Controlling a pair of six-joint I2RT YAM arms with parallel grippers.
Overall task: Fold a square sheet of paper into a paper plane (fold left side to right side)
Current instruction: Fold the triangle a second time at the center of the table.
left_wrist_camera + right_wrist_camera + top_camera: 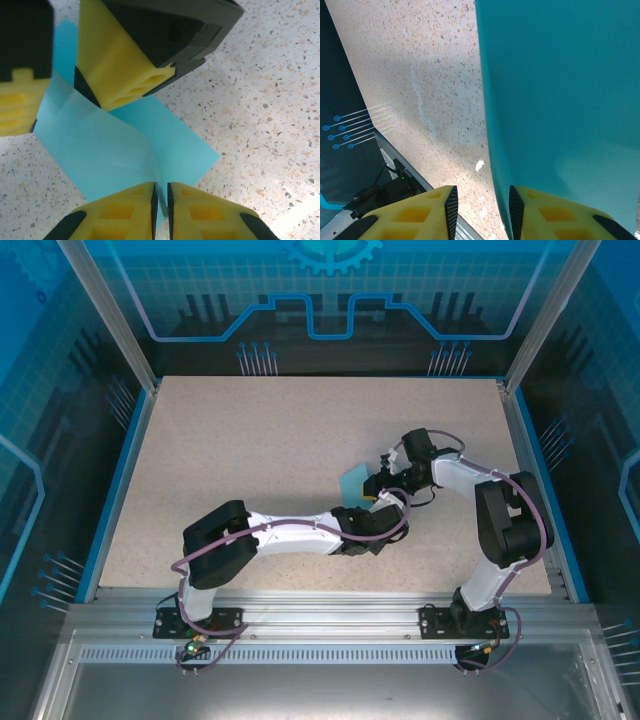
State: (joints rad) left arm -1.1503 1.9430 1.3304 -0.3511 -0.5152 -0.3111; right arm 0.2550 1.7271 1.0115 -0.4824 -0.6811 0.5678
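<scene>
The square sheet of paper [352,483] is light blue and sits mid-table, right of centre, partly lifted off the surface. In the left wrist view the sheet [110,145] curls upward, and one raised edge runs down between the pads of my left gripper [162,187], which is still closing on it. My right gripper [481,192] stands open; the paper [560,90] leans against the inner face of its right finger. Its yellow fingers [125,70] straddle the far part of the sheet. Both grippers meet at the paper, the left gripper [388,502] nearer, the right gripper [385,472] just behind.
The speckled beige table [250,460] has a blue rim [110,490] on its sides and an aluminium rail [320,615] at the near edge. Frame posts [110,315] rise at the back corners. The right arm's elbow [505,520] stands near the right rim.
</scene>
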